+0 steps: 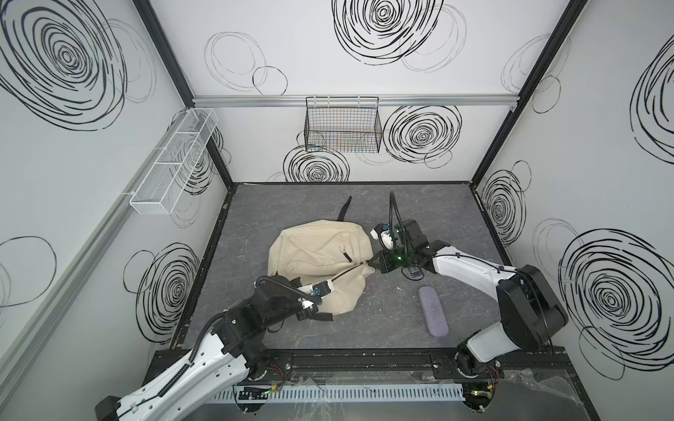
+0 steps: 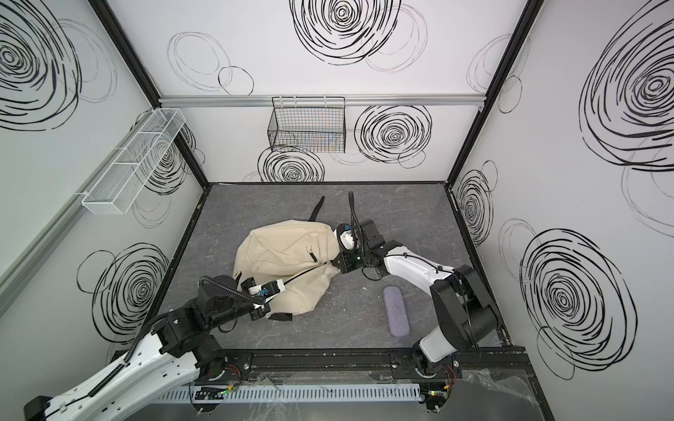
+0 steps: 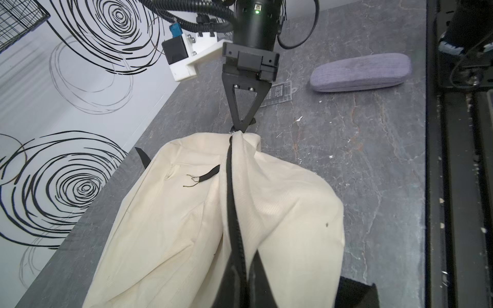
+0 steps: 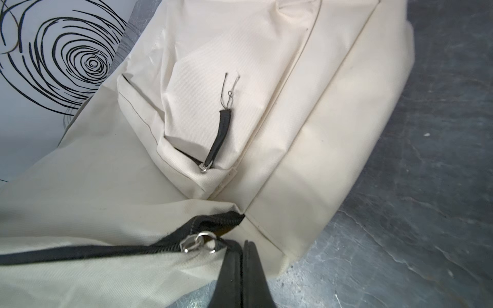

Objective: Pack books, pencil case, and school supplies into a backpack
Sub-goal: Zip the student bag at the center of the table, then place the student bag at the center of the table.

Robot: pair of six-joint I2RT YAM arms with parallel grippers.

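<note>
Left gripper (image 3: 245, 269) sat closest to its wrist cam, fingers pressed together and pinching the backpack (image 1: 310, 251) along the main zipper (image 3: 232, 200) at the bag's near-left end. Right gripper (image 4: 244, 250) was at the far end of the same zipper line, fingers clamped shut on the zipper pull (image 4: 210, 245), right beside the silver slider (image 4: 190, 244). Black zipper tape ran nearly straight between the two grippers.

Backpack was cream canvas, slumped around mid-table with the front pocket facing up. Its front-pocket tab (image 4: 222, 133) lay loose on the fabric with frayed threads at the tip. One black strap (image 1: 344, 207) stuck out toward the back wall.

School supplies packet (image 3: 280, 93) lay flat on the table just right of the bag, partly hidden under the right wrist in both top views. Pencil case (image 1: 433, 311), lavender-grey, lay on the table front-right. It was near the packet but not touching it, and well apart from the bag.

Tabletop (image 1: 328, 346) was grey and marbled. Black wire basket (image 1: 343, 124) hung on the back wall, white mesh tray (image 1: 175, 160) on the left wall.
</note>
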